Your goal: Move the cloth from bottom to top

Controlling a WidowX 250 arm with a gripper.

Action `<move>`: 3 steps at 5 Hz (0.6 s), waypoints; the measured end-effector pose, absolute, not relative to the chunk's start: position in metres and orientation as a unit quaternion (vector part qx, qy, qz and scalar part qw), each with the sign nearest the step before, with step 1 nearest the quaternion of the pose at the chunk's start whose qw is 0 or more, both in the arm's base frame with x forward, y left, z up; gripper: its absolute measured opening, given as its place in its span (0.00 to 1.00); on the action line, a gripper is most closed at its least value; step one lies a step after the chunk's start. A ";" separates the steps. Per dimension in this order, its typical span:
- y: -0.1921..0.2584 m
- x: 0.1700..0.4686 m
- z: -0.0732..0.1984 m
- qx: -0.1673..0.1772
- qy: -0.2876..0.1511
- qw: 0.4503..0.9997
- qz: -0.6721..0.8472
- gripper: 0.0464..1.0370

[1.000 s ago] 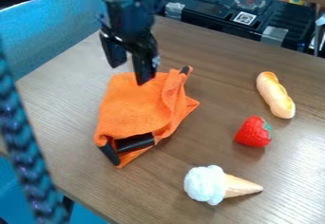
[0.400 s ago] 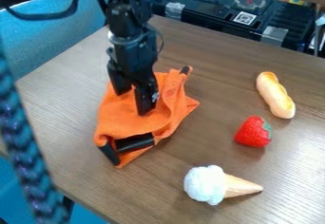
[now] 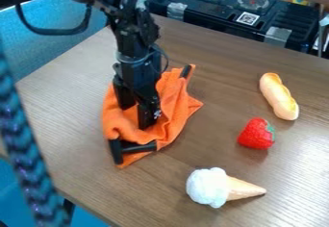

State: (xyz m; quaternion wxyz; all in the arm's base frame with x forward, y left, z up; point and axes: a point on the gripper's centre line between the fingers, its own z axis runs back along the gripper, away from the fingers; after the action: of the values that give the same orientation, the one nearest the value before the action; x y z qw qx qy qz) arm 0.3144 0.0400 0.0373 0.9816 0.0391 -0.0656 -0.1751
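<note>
End effector down on the orange cloth, its fingers apart

The orange cloth (image 3: 177,108) lies crumpled on the counter (image 3: 218,96), left of the view's centre. The end effector (image 3: 136,115) hides part of its middle. Black pieces (image 3: 139,147) poke out at its lower edge, and a dark end (image 3: 185,71) shows at its upper corner; the cloth covers the rest, so whether they are one object cannot be told.

The end effector is partly open, with orange fabric visible between its fingers; whether any of it is gripped cannot be told. The black arm (image 3: 132,33) enters from the top edge, cut off there, and slopes steeply down, leaning slightly right toward its fingertips. A dark cable (image 3: 59,31) loops beside it.

To the cloth's right lie a strawberry (image 3: 256,134), an ice cream cone (image 3: 208,187) nearer the camera and a bread roll (image 3: 279,97) farther back. A blurred braided cord (image 3: 29,158) crosses the left edge, cut off. Behind the counter stands a black stove (image 3: 218,17), partly out of view.
</note>
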 end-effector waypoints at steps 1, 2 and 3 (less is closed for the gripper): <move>0.047 0.339 0.036 0.053 -0.065 0.984 -0.160 0.96; 0.052 0.366 0.035 0.055 -0.059 0.987 -0.140 0.96; 0.056 0.397 0.035 0.049 -0.055 0.991 -0.112 0.96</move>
State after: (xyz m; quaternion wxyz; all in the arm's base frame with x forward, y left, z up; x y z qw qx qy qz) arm 0.3970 0.0564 0.0354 0.9910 0.0486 -0.0549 -0.1118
